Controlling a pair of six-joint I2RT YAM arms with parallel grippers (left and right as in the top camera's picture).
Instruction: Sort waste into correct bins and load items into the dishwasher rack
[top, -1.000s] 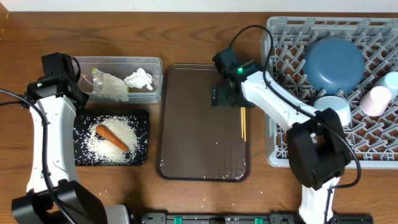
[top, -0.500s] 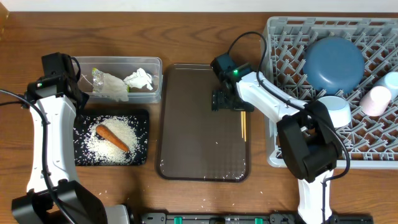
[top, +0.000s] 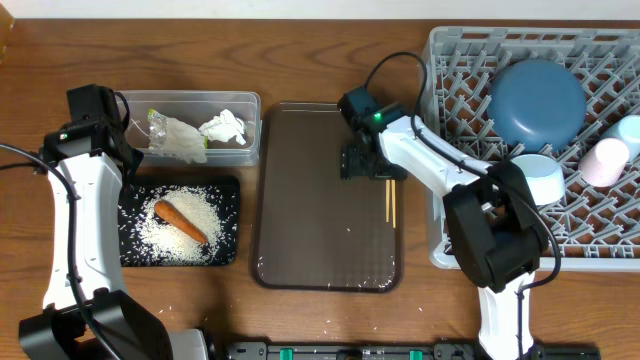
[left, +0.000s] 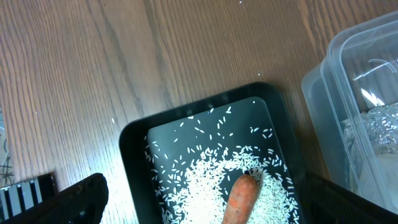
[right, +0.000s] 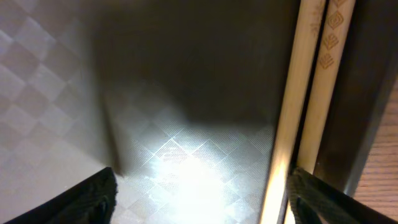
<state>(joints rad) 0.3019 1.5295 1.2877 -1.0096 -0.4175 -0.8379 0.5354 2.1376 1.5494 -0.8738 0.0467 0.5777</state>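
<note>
My right gripper (top: 358, 161) is low over the brown tray (top: 320, 235), open, with the wooden chopsticks (top: 391, 197) between its fingers. In the right wrist view the chopsticks (right: 300, 93) lie against the inside of the right finger (right: 326, 199). My left gripper (left: 211, 208) hangs open over the black tray (top: 130, 222), which holds rice (top: 195, 238) and the carrot (top: 180, 222). The clear tub (top: 190, 150) holds the tissue (top: 224, 127) and wrapper (top: 178, 138). In the dishwasher rack (top: 600, 240) sit the dark-blue bowl (top: 535, 103), light-blue bowl (top: 538, 178) and cup (top: 606, 160).
The chopsticks lie close to the brown tray's right rim, which runs along the rack's left wall. A few stray rice grains (top: 170, 310) lie on the wooden table below the black tray. The clear tub (left: 339, 93) stands right beside the black tray (left: 134, 134).
My right gripper has sunk slightly toward the tray at the chopsticks and its jaws have narrowed a little. The left arm has not moved.
</note>
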